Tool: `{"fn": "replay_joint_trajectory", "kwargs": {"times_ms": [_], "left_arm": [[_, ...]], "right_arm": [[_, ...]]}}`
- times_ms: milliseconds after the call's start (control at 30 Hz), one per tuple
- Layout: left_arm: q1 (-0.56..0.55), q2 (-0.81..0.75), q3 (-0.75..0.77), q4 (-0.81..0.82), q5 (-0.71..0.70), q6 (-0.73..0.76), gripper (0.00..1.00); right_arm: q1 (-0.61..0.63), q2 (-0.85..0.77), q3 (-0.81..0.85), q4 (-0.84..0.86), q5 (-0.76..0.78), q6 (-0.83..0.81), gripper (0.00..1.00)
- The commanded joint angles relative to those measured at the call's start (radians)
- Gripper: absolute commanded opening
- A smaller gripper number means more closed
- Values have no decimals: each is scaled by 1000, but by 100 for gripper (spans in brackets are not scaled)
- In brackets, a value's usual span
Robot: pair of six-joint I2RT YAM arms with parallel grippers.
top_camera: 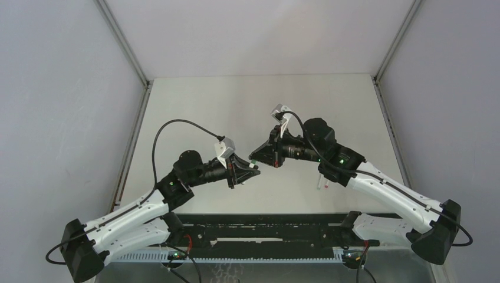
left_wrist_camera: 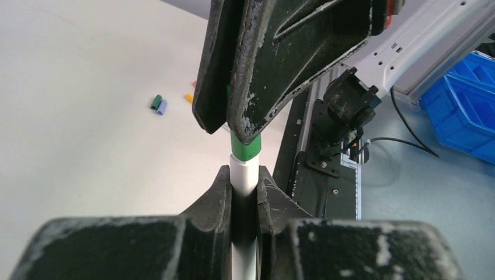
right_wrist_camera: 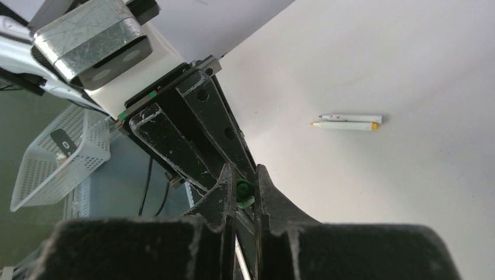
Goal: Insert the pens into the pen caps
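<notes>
My left gripper (left_wrist_camera: 244, 175) is shut on a white pen (left_wrist_camera: 243, 177) that stands up between its fingers. A green cap (left_wrist_camera: 246, 146) sits on the pen's upper end. My right gripper (right_wrist_camera: 245, 182) is shut on that green cap (right_wrist_camera: 243, 191) and meets the left gripper (top_camera: 252, 168) tip to tip above the table's middle. In the top view the right gripper (top_camera: 257, 157) faces left. Two more pens (right_wrist_camera: 349, 122) lie side by side on the table, one with a yellow tip. Loose caps lie on the table: dark green (left_wrist_camera: 156, 102), pale blue (left_wrist_camera: 163, 107), orange (left_wrist_camera: 189, 97).
Pens (top_camera: 322, 181) lie partly hidden under the right arm. A white mesh basket (right_wrist_camera: 58, 154) and blue bins (left_wrist_camera: 467, 111) stand beyond the table's near edge. The black rail (top_camera: 265, 227) holding the arm bases runs along the near edge.
</notes>
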Motion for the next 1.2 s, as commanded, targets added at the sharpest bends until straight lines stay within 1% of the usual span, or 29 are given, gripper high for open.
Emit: {"fn": "replay_joint_trajectory", "kwargs": {"times_ms": [0, 200, 400, 567, 700, 833, 1000, 1167], "left_arm": [[5, -10, 70, 52, -122, 12, 0], [7, -14, 58, 96, -125, -3, 0], [20, -25, 40, 169, -87, -33, 0], [35, -32, 29, 204, -50, -60, 0], [48, -40, 20, 232, -19, -80, 0], [55, -43, 15, 245, -10, -96, 0], [61, -43, 13, 245, -33, -109, 0], [67, -48, 17, 242, -75, -131, 0]], "right_arm": [[71, 36, 32, -54, 2, 64, 0], [76, 61, 2, -25, -32, 132, 0], [59, 63, -53, 56, -144, 207, 0], [56, 56, -83, 74, -222, 208, 0], [56, 47, -107, 104, -317, 204, 0], [54, 36, -123, 117, -377, 211, 0], [63, 29, -131, 117, -386, 222, 0], [95, 35, -134, 60, -349, 192, 0]]}}
